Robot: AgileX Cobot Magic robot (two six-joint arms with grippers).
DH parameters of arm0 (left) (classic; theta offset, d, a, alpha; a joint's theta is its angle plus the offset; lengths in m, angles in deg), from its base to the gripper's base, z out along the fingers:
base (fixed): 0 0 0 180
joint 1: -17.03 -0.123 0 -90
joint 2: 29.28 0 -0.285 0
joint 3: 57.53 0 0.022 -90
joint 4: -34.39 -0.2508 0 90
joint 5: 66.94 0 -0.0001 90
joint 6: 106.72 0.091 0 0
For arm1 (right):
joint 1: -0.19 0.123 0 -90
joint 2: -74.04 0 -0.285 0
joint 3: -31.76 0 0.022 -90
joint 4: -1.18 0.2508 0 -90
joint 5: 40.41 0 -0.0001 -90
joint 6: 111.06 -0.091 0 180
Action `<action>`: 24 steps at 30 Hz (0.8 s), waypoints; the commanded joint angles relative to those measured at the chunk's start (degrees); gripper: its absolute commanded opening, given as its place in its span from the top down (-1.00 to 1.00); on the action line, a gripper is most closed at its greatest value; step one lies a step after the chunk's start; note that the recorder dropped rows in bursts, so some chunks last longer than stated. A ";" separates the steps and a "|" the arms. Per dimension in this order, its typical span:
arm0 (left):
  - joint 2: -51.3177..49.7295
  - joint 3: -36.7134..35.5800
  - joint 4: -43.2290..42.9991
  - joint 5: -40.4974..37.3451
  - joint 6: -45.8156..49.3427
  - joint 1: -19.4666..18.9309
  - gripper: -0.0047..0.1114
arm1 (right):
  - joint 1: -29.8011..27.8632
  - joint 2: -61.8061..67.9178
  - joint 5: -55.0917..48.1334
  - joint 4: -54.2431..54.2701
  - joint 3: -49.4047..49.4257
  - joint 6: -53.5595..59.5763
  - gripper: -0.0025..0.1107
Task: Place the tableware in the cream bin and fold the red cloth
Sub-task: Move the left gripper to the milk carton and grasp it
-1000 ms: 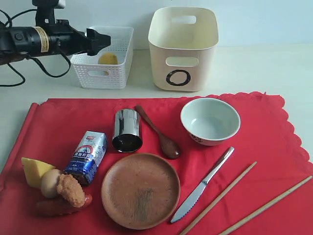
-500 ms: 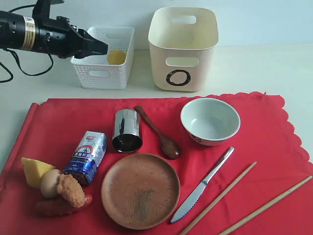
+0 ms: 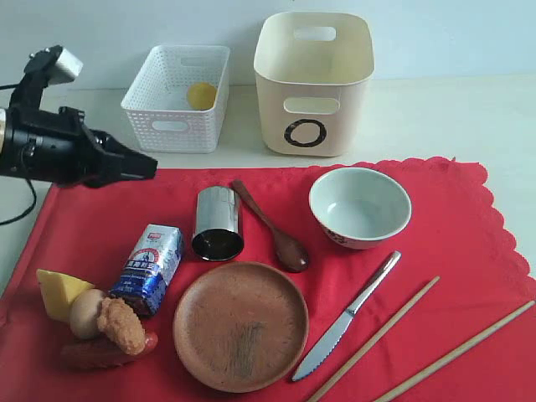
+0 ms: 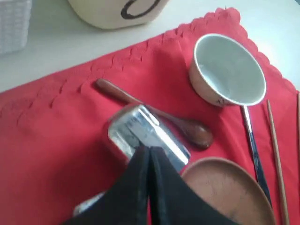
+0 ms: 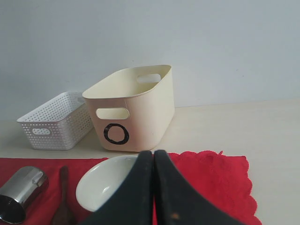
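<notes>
Now, left hand (image 3: 149,165) shut and empty at the red cloth (image 3: 92,218)'s far edge, right hand (image 5: 153,157) shut and empty too, steel cup (image 3: 218,219), bowl (image 3: 360,207) and plate (image 3: 240,325) on the cloth, cream bin (image 3: 314,92) behind it

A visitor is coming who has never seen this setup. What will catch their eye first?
The red cloth fills the near table, strewn with a cup, bowl, plate and other tableware. Behind it stands the cream bin, a white basket beside it. The left gripper reaches in from the left over the cloth's far edge, fingers shut.
</notes>
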 commanded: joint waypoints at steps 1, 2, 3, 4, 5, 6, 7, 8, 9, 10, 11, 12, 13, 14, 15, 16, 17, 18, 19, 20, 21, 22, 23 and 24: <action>2.89 -6.82 0.30 -6.79 1.86 2.12 0.91 | 0.08 -0.25 0.59 -0.37 0.26 0.10 0.96; 2.88 -7.61 0.30 -8.73 1.86 2.91 0.91 | 0.08 -0.25 0.59 -0.37 0.26 0.10 0.96; 2.88 -8.69 0.30 -10.47 1.86 4.19 0.91 | 0.08 -0.25 0.59 -0.37 0.26 0.10 0.96; 2.88 -9.33 0.30 -11.74 1.86 5.07 0.91 | 0.08 -0.25 0.59 -0.37 0.26 0.10 0.96; 2.88 -9.88 0.30 -12.15 1.98 6.09 0.91 | 0.08 -0.25 0.59 -0.37 0.26 0.10 0.96; 2.88 -10.44 0.30 -11.92 2.23 6.98 0.91 | 0.08 -0.25 0.59 -0.37 0.26 0.10 0.96; 2.88 -10.58 0.30 -11.60 2.23 7.74 0.91 | 0.08 -0.25 0.59 -0.37 0.26 0.10 0.96; 2.88 -10.68 0.30 -11.29 2.34 8.18 0.91 | 0.08 -0.25 0.59 -0.37 0.26 0.10 0.96; 2.88 -10.68 0.30 -10.60 2.34 8.89 0.91 | 0.08 -0.25 0.59 -0.37 0.26 0.10 0.96; 2.88 -10.68 0.30 -10.47 2.19 9.14 0.91 | 0.08 -0.25 0.59 -0.37 0.26 0.10 0.96; 2.88 -10.68 0.30 -10.47 1.82 9.39 0.91 | 0.08 -0.25 0.59 -0.37 0.26 0.10 0.96; 2.88 -10.68 0.30 -10.47 1.48 9.53 0.91 | 0.08 -0.25 0.59 -0.37 0.26 0.10 0.96; 2.88 -10.68 0.30 -10.47 1.34 9.53 0.91 | 0.08 -0.25 0.59 -0.37 0.26 0.10 0.96; 2.88 -10.68 0.30 -10.68 1.23 9.53 0.91 | 0.08 -0.25 0.59 -0.37 0.26 0.10 0.96; 2.88 -10.68 0.30 -11.29 0.15 9.53 0.91 | 0.08 -0.25 0.59 -0.37 0.26 0.10 0.96; 2.88 -10.68 0.30 -11.77 -0.62 9.53 0.91 | 0.08 -0.25 0.59 -0.37 0.26 0.10 0.96; 2.88 -10.68 0.30 -12.60 -1.20 9.53 0.90 | 0.08 -0.25 0.59 -0.37 0.26 0.10 0.96; 2.88 -10.68 0.30 -13.45 -1.32 9.53 0.87 | 0.08 -0.25 0.59 -0.37 0.26 0.10 0.96; 2.88 -10.68 0.30 -13.95 -1.32 9.53 0.80 | 0.08 -0.25 0.59 -0.37 0.26 0.10 0.96; 2.88 -10.68 0.30 -14.63 -1.32 9.53 0.72 | 0.08 -0.25 0.59 -0.37 0.26 0.10 0.96; 2.88 -10.68 0.30 -15.21 -1.37 9.53 0.61 | 0.08 -0.25 0.59 -0.37 0.26 0.10 0.96; 2.88 -10.68 0.30 -15.60 -1.54 9.53 0.51 | 0.08 -0.25 0.59 -0.37 0.26 0.10 0.96; 2.88 -10.68 0.30 -16.01 -1.54 9.53 0.37 | 0.08 -0.25 0.59 -0.37 0.26 0.10 0.96; 2.88 -10.68 0.30 -16.42 -1.54 9.53 0.25 | 0.08 -0.25 0.59 -0.37 0.26 0.10 0.96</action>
